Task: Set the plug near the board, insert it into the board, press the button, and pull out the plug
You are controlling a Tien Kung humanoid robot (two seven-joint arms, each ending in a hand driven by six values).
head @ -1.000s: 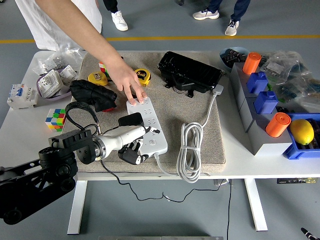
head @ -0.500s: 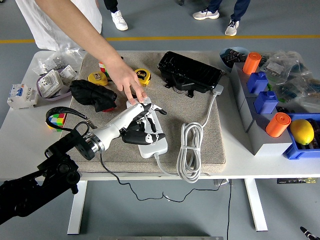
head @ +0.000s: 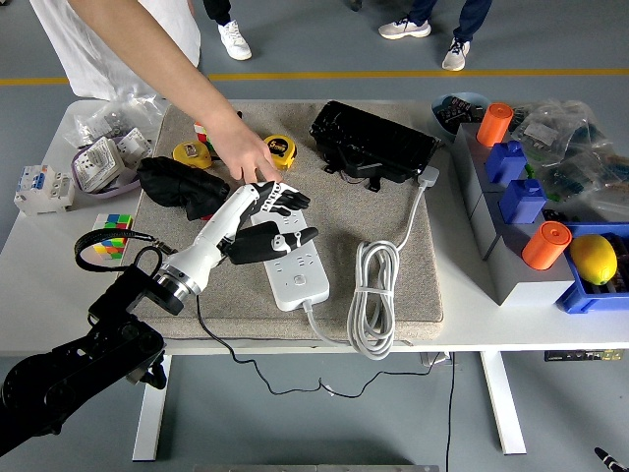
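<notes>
Apparently mid-task: left hand (head: 270, 221) over the power strip (head: 290, 258), fingers spread, holding nothing. Person's hand (head: 246, 157) steadies its far end. No plug visible; can't judge which steps are done.

Left hand (head: 263, 218) outstretched, fingers (head: 292, 200) spread; person's hand (head: 246, 157) touching it.

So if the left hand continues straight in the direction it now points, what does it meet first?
Probably the black rectangular case at the beige mat's far side. The left hand points up-right over the white power strip; depth is unclear.
</notes>
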